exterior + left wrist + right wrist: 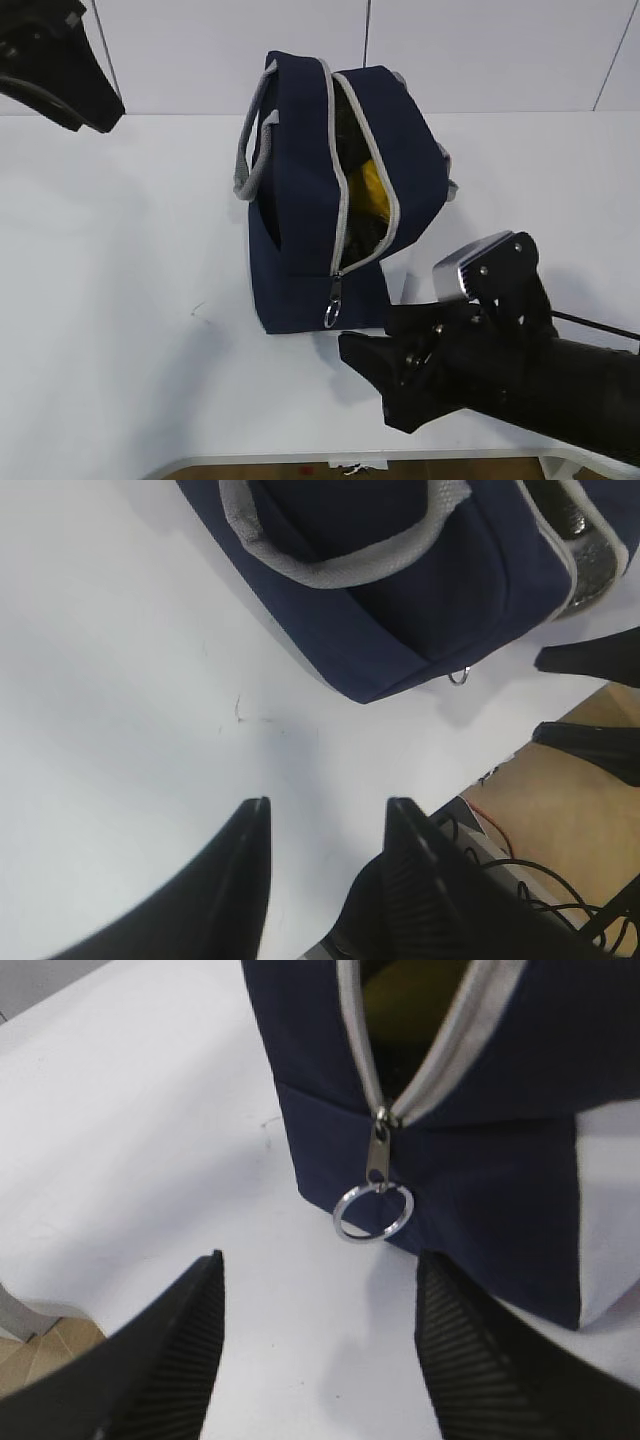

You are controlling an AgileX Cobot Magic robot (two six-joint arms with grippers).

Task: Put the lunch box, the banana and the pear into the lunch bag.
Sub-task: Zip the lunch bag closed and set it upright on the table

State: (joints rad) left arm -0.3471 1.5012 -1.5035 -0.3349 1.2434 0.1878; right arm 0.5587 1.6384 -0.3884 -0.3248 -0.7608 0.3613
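Lunch bag upright near the middle of the white table, zipper open along the top and down the near end, slider parked low with its ring pull hanging toward the camera side. Through the gap, a patch of yellow, most likely the banana or the pear, though too little shows to say which; no lunch box, banana or pear anywhere out on the table, so probably all inside already. Right gripper low over the table just in front of the bag's near end, jaws apart and empty, the ring pull lying ahead and right of centre between the two fingertips in the right wrist view. Zipper line running away from that gripper, up the end panel and over the top, so any pull on the ring would travel along that axis, away from the wrist. Left gripper well off to the bag's handle side, raised, jaws also apart, holding nothing. Right arm clearly the nearer to the ring.
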